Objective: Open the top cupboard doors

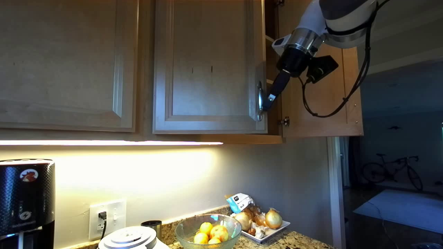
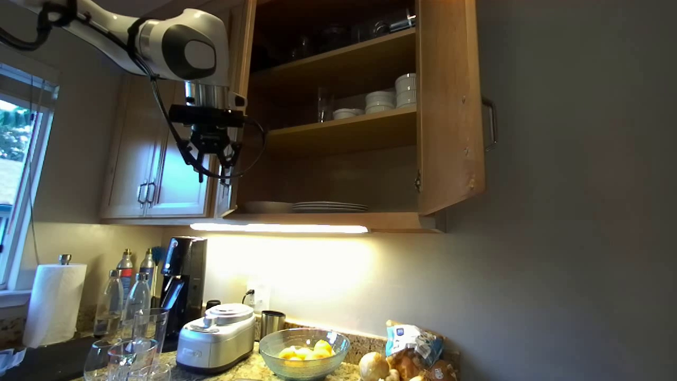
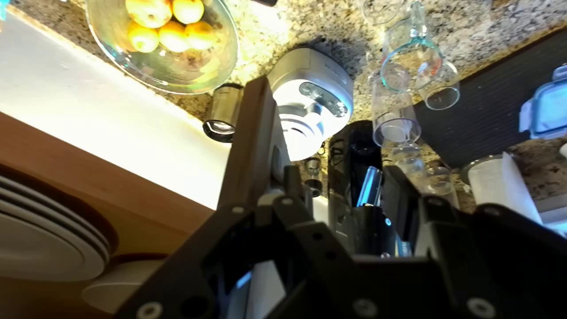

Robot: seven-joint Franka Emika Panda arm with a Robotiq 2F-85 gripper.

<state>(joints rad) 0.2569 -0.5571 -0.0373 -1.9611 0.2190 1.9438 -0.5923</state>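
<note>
The top cupboard doors are a pair of light-brown wooden doors. The left door (image 1: 211,69) stands partly open, its silver bar handle (image 1: 260,100) near its lower right edge; it shows nearly edge-on in an exterior view (image 2: 224,201). The right door (image 1: 318,100) is swung wide open; its handle (image 2: 492,124) faces the wall side. My gripper (image 1: 268,103) is at the left door's handle. Its two fingers are apart in an exterior view (image 2: 212,179) and in the wrist view (image 3: 345,186), with nothing held between them. One finger is beside the handle (image 3: 275,164); whether it touches is unclear.
Inside the cupboard, plates (image 2: 330,206) and white bowls (image 2: 380,100) stand on shelves. Below are a glass bowl of fruit (image 2: 304,352), a white appliance (image 2: 217,338), a black coffee machine (image 2: 182,286) and several glasses (image 2: 129,354). Another wooden door (image 1: 62,62) is at the left.
</note>
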